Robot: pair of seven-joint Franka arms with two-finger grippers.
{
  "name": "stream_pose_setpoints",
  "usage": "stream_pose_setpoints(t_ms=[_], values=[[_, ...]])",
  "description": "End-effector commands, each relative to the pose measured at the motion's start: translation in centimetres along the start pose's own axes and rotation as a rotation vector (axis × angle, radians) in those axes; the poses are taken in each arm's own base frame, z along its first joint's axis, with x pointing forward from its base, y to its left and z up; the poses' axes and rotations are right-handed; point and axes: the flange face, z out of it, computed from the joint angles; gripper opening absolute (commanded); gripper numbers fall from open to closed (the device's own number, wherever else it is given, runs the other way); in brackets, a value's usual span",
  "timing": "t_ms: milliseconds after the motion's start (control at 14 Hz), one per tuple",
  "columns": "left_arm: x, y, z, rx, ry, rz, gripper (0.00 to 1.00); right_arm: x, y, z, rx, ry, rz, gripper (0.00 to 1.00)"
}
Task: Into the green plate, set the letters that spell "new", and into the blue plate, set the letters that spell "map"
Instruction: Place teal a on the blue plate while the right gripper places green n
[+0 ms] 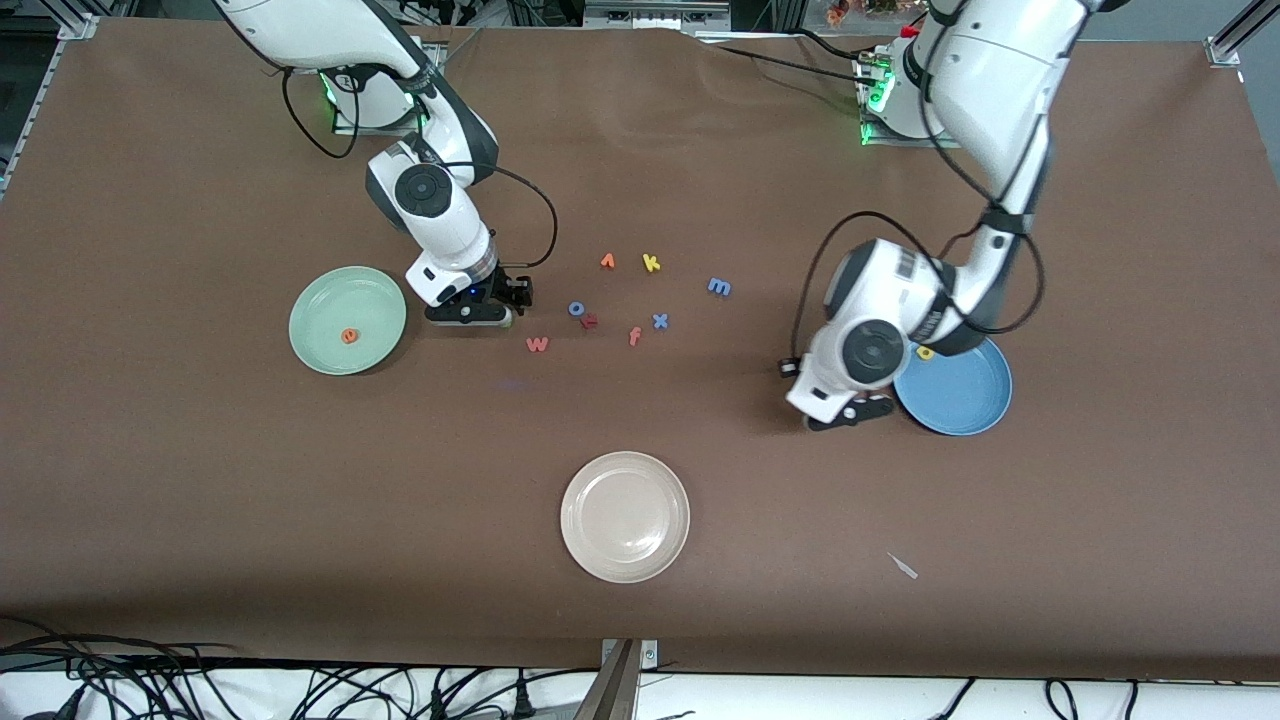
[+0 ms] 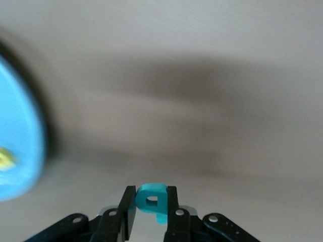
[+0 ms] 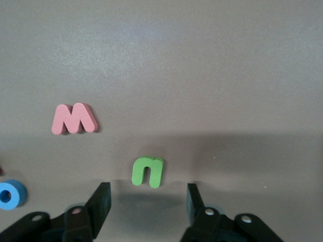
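the left gripper (image 2: 151, 212) hangs beside the blue plate (image 1: 965, 400), just off its rim toward the right arm's end, pinching the teal p (image 2: 151, 200) between its fingers. a yellow a (image 1: 925, 352) lies on that plate. the right gripper (image 3: 147, 201) is low over the table beside the green plate (image 1: 320, 345), fingers spread around the green n (image 3: 147, 171). the orange e (image 1: 348, 336) sits in the green plate. the pink w (image 1: 537, 344) and blue m (image 1: 719, 286) lie on the table between the plates.
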Motion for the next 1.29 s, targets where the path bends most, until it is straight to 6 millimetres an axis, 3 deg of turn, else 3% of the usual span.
stream_pose_setpoints(t_ms=[0,214,357,429,500,571,714,1000,1214], values=[[1.2,-6.1,-1.6,-0.005,-0.046,0.222,0.0,0.2,-0.4,0.8,0.014,0.017,0.002,0.65],[3.2,-13.0,-0.8,0.062,-0.062,0.449,0.0,0.5,0.2,1.5,0.005,0.025,0.001,0.56],[4.5,-16.0,0.7,0.05,-0.072,0.547,0.02,0.2,0.2,2.2,-0.006,0.02,-0.006,0.47],[4.9,-17.0,1.2,0.075,-0.065,0.569,0.12,0.3,0.3,2.2,-0.007,0.022,-0.006,0.4],[4.8,-16.9,1.2,0.084,-0.065,0.582,0.6,0.3,0.3,2.2,-0.007,0.022,-0.006,0.32],[4.6,-16.1,1.2,0.087,-0.065,0.579,0.98,0.5,0.3,2.1,-0.006,0.025,-0.006,0.24],[4.2,-15.2,0.5,0.053,-0.06,0.498,1.0,1.0,0.5,1.7,-0.007,0.035,-0.002,0.13],[0.8,-7.2,-0.4,-0.02,-0.021,0.184,1.0,3.5,2.6,-2.3,-0.078,0.042,-0.024,0.09],[-2.2,-2.2,0.4,-0.068,0.038,0.017,1.0,5.6,6.4,-5.9,-0.15,0.008,-0.097,0.09]])
